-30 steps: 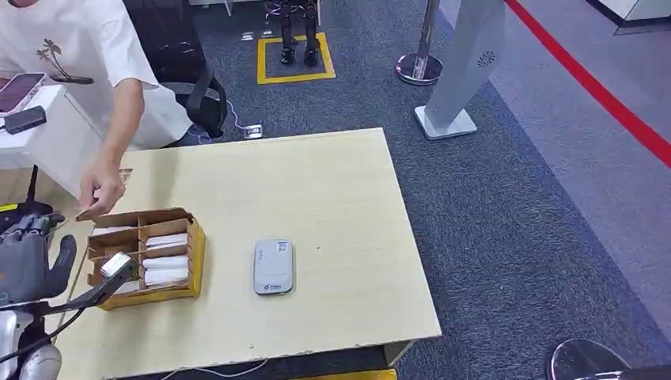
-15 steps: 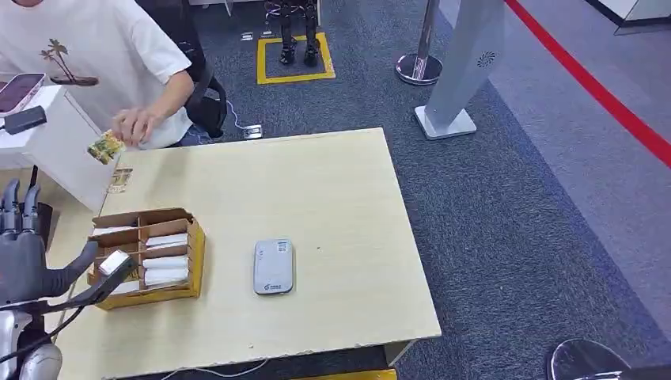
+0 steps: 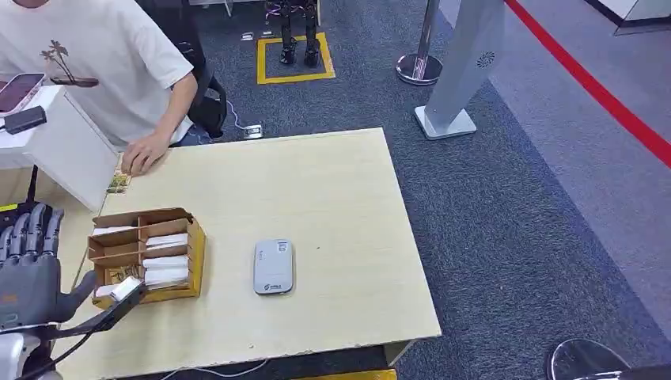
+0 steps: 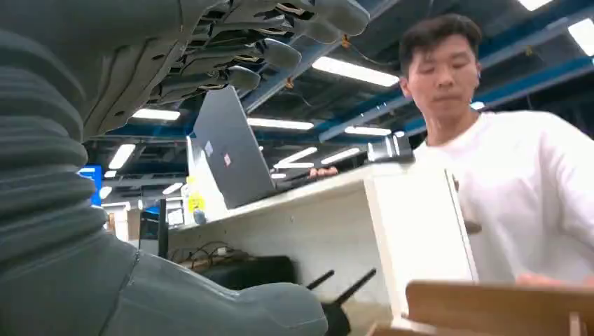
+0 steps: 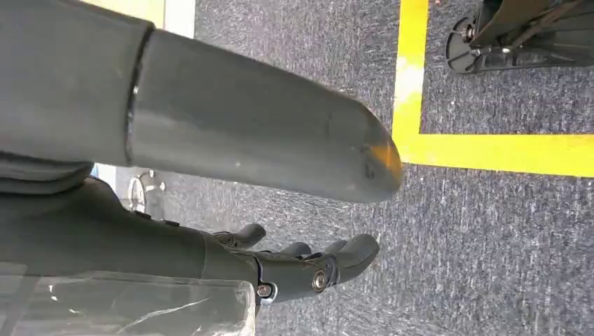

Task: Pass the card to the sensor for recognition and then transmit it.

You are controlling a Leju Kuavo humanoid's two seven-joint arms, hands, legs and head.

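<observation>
Left hand (image 3: 32,273): lower left of the head view, off the table's left edge, back of the hand facing the camera, fingers (image 3: 30,229) straight, spread and pointing up the frame, thumb splayed toward the box; empty. Same hand in the left wrist view (image 4: 231,56): fingers extended, nothing between them. Right hand (image 5: 308,269): hanging over grey carpet beside a yellow floor line, fingers nearly straight, nothing held. Cards (image 3: 164,265): white, stacked flat in the right-hand compartments of a cardboard box (image 3: 196,245) at the left of the table (image 3: 332,198), long axes running left to right across the frame; they lie just to the right of the left hand, past the box's left compartments. Sensor (image 3: 274,267): grey, flat, rounded, near centre of the table, to the right of the box, long axis up and down the frame. Judgement: left hand is far the nearer; a card pick calls for a rightward reach over the box wall. Person (image 3: 103,55): white shirt, upper left, one hand (image 3: 144,152) on the table's far left corner by a small printed card (image 3: 119,182).
</observation>
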